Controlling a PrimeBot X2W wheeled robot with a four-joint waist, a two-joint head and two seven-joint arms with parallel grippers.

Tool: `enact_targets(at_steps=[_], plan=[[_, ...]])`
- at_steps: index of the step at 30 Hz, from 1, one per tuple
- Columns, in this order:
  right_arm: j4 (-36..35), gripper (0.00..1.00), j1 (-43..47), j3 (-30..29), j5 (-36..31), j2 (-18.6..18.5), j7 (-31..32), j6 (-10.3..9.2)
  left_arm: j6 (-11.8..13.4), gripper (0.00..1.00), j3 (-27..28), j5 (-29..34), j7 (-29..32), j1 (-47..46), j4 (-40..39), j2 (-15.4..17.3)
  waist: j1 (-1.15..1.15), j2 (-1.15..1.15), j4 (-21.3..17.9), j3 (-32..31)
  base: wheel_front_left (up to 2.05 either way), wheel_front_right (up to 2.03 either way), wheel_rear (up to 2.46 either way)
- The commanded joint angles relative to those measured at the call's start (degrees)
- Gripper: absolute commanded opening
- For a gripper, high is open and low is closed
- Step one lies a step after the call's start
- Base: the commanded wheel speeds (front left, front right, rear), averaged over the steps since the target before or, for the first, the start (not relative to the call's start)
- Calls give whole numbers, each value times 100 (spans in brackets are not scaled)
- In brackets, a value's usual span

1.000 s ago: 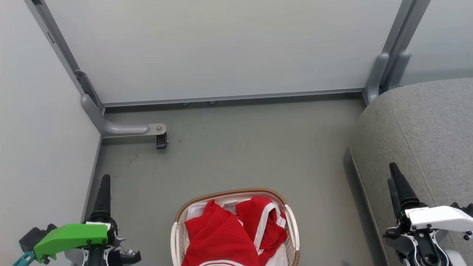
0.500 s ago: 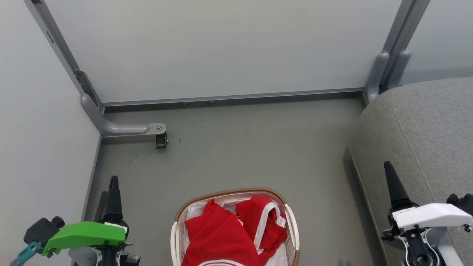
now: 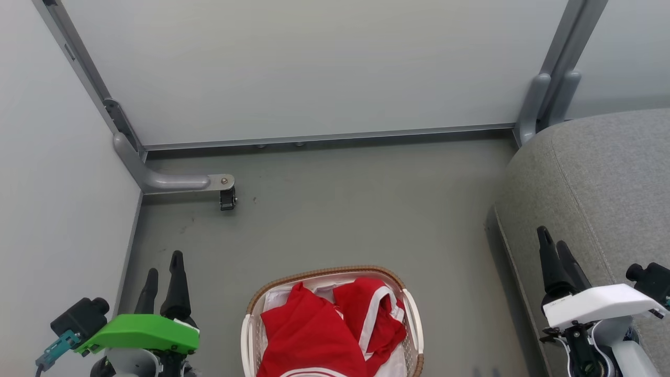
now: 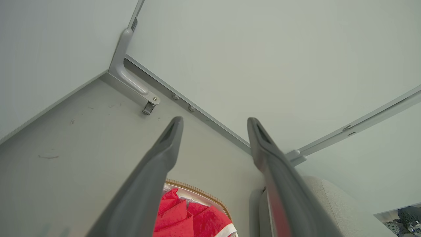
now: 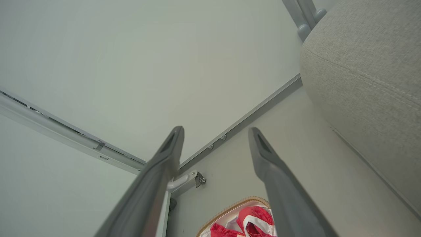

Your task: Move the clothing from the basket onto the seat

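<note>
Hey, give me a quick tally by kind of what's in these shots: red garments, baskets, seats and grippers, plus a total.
Red garments: 2, both in the basket
Basket: 1
Seat: 1
Grippers: 2, the left gripper and the right gripper, both open
Total: 6

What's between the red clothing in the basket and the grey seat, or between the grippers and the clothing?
Nothing visible. The clothing lies in the basket, with bare floor between it and the seat. The left gripper and right gripper are open, empty, either side; only the basket's rim to clear.
</note>
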Motion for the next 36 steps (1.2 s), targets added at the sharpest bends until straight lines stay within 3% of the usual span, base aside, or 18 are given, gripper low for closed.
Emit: enact_targets(at_steps=[1,15,36], plan=[[-57,100,-130,26,-235,-78,-66,2,-15,100,-21,247,-66,-145,-27,69,0,0,-3,2,0,0,0],[71,100,-126,265,-1361,-242,-292,2,-18,100,-66,1415,-302,-82,-1,63,0,0,-36,-8,0,0,0],[213,100,-45,452,-2624,-243,-590,3,-19,100,-135,2581,-597,15,223,17,0,0,-79,-6,0,0,0]])
